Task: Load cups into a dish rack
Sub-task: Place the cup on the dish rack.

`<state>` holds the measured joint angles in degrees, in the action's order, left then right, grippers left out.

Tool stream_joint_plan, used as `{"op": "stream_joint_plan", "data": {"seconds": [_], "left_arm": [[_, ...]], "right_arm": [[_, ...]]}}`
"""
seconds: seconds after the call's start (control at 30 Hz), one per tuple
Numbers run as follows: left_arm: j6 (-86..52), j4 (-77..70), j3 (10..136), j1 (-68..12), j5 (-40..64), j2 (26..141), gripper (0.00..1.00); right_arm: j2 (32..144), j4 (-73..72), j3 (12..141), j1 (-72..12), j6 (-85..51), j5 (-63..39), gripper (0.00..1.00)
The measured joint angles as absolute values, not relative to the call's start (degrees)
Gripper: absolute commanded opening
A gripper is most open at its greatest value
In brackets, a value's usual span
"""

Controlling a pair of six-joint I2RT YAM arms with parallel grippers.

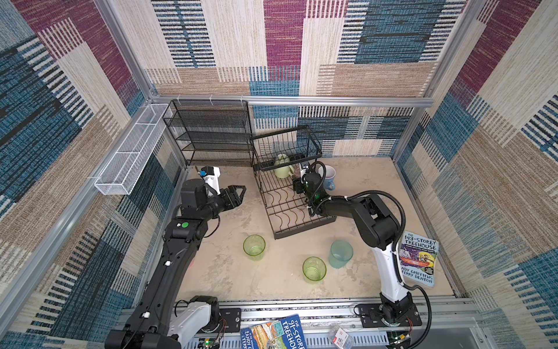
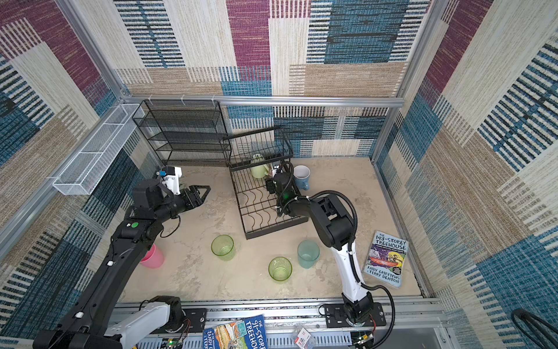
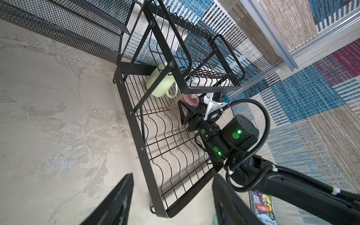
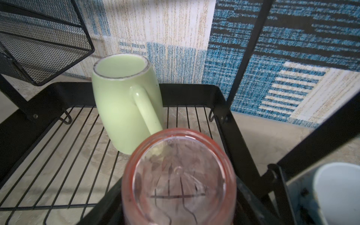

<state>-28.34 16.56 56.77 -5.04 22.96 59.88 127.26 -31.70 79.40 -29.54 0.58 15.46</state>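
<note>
The black wire dish rack (image 1: pixel 305 228) stands at the back middle of the table. A pale green mug (image 4: pixel 120 109) sits upside down on its lower tray. Beside it my right gripper (image 4: pixel 179 204) is opening around a translucent pink tumbler (image 4: pixel 179 175), bottom up over the tray wires. A light blue mug (image 1: pixel 329 178) stands just right of the rack. Two green tumblers (image 1: pixel 254 246) (image 1: pixel 314 269) and a teal tumbler (image 1: pixel 341 253) stand upright in front. An opaque pink cup (image 2: pixel 152 256) shows behind my left arm. My left gripper (image 1: pixel 241 193) hangs open and empty left of the rack.
A black mesh shelf unit (image 1: pixel 211 133) stands against the back wall, left of the rack. A long white mesh trough (image 1: pixel 129 154) hangs on the left wall. One book (image 1: pixel 418 260) lies at the right edge, another (image 1: pixel 274 332) on the front rail.
</note>
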Motion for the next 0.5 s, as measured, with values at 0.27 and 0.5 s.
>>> {"op": "stream_joint_plan", "data": {"seconds": [0.27,0.5], "left_arm": [[-28.34,16.51,56.34,-5.04,22.90,59.00,0.70],[-28.34,16.32,56.12,-5.04,22.87,58.92,0.72]], "right_arm": [[127.24,-30.98,79.22,-29.54,0.23,15.62,0.89],[126.78,-31.00,78.41,-29.56,0.23,15.62,0.99]]}}
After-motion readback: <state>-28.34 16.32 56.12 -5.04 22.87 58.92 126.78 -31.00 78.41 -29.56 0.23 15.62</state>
